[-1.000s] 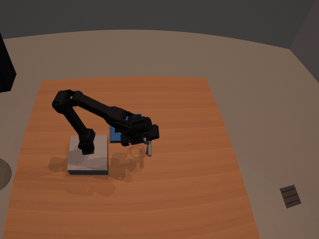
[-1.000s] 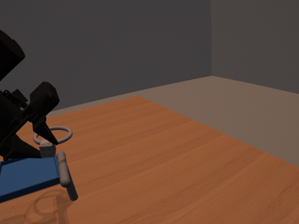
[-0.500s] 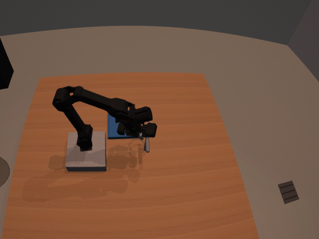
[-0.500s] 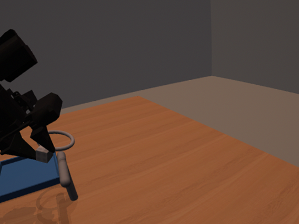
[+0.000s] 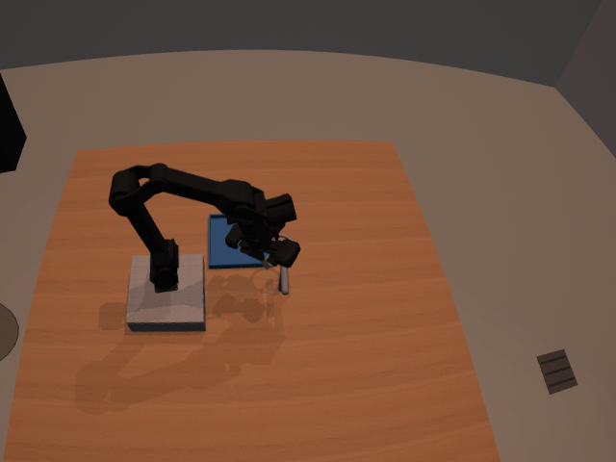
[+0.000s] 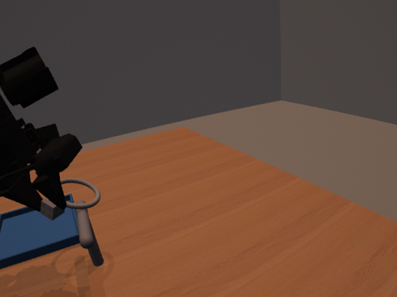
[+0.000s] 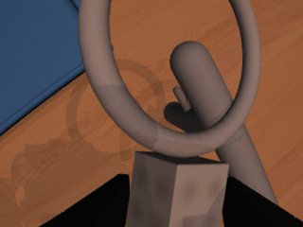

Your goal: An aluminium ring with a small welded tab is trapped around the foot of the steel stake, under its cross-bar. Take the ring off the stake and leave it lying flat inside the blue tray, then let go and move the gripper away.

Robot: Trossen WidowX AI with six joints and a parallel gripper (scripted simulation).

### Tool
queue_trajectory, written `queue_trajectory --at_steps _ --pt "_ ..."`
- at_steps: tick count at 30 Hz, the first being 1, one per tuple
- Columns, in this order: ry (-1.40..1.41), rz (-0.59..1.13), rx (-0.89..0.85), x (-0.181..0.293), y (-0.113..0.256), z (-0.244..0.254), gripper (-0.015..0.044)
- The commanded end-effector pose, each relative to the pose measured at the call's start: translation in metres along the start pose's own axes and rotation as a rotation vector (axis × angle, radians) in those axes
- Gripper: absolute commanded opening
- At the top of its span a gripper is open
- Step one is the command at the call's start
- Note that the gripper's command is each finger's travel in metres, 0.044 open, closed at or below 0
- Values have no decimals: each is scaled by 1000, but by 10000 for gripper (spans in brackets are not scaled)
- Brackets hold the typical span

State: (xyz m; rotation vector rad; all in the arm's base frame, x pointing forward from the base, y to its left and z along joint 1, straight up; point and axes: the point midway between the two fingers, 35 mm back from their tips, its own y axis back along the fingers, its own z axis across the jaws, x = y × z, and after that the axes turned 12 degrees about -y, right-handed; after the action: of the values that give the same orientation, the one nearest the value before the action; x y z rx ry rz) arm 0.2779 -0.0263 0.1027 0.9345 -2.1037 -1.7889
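One grey ring point(image 5: 285, 236) point(image 6: 96, 196) point(image 7: 97, 52) — round, smooth, blocky tab point(image 6: 51, 209) point(image 7: 198, 194) clamped in pincer point(image 5: 272, 262) point(image 6: 52, 209) point(image 7: 174, 185).

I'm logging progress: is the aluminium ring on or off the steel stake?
Off: the aluminium ring hangs by its tab above the steel stake's cross-bar.

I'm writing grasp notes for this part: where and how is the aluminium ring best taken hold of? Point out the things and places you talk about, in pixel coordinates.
Best by its welded tab point(image 6: 50, 209) point(image 7: 177, 196), I'd say: the ring point(image 6: 97, 194) point(image 7: 95, 47) is a thin round loop, while the tab is a block with flat faces. Come from above, tab side, fingers on opposite faces, as the gripper point(image 6: 52, 208) point(image 7: 174, 185) holds it, leaving the loop sticking out free.
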Motion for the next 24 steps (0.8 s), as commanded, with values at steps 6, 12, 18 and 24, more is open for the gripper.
queue_trajectory --at_steps 6,12,18,24 --pt "-125 89 29 -2 1 7 0" --pt "-209 148 62 -3 2 12 0" --pt "-288 198 107 -4 4 17 0" --pt "-364 240 163 -5 6 22 0"
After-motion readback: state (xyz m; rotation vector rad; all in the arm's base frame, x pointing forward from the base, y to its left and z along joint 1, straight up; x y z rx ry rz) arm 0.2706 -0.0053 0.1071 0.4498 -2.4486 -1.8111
